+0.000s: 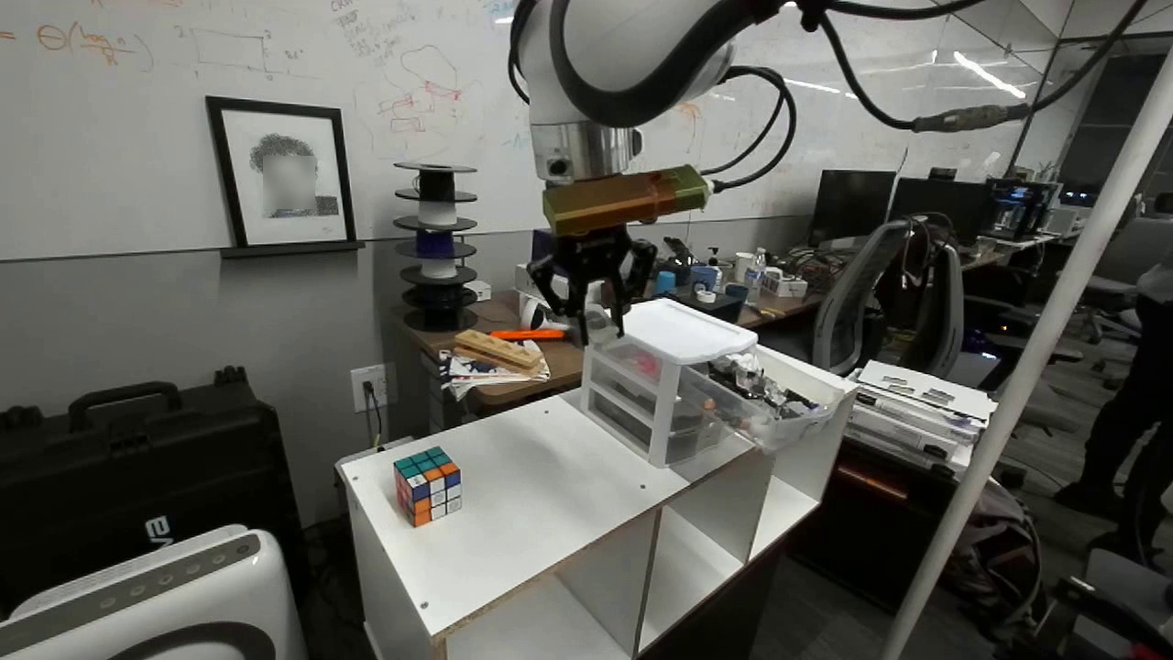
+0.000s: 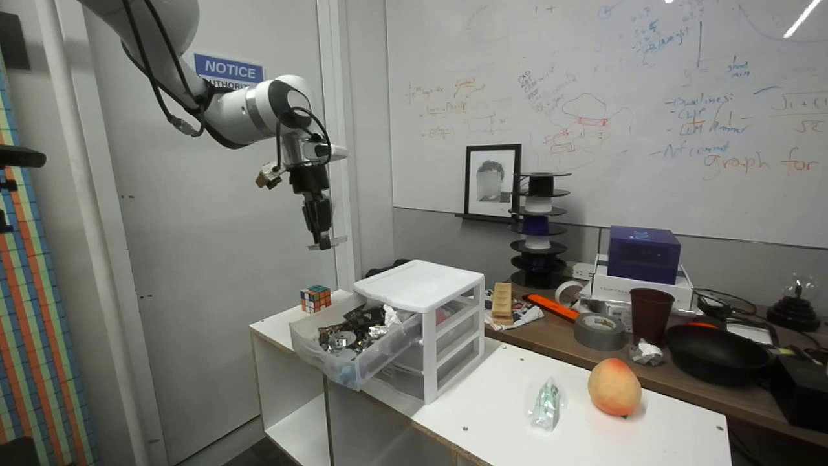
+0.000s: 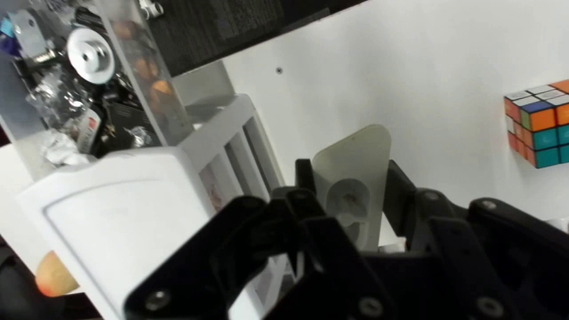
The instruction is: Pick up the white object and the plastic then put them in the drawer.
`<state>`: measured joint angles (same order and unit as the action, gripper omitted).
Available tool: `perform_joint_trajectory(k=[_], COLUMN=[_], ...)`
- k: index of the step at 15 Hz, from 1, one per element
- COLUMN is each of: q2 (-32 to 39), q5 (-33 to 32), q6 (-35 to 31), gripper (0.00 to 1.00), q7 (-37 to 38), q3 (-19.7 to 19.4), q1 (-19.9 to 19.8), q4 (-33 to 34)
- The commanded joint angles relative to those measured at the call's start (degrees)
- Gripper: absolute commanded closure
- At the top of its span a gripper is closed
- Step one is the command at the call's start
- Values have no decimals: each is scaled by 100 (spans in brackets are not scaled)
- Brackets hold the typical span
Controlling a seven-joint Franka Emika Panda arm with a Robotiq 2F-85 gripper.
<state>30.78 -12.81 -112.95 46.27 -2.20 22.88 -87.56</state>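
Arm [image 2: 238,118] bent, tool [image 1: 599,334] pointing dn, wht obj [image 3: 354,164] gripped abv cabinet [image 1: 536,481].

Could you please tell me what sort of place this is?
Likely a lab or office workroom, judging by the scribbled-on whiteboard, the stacked spools and the computer monitors.

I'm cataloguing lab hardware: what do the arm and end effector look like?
The arm is white with black trim, a silvery wrist collar and an orange-and-olive housing. The end effector is black with angular, jointed fingers. Black cables loop outside.
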Motion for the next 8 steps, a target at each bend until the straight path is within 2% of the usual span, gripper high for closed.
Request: perform_joint_trajectory(k=[1,8], q2=[-942,-2143], q5=[-305,-1267], q6=[-333,-1188], gripper=[84,84], q7=[710,2045], q3=[7,77], q1=[-70,-419], q4=[-1386,-3517])
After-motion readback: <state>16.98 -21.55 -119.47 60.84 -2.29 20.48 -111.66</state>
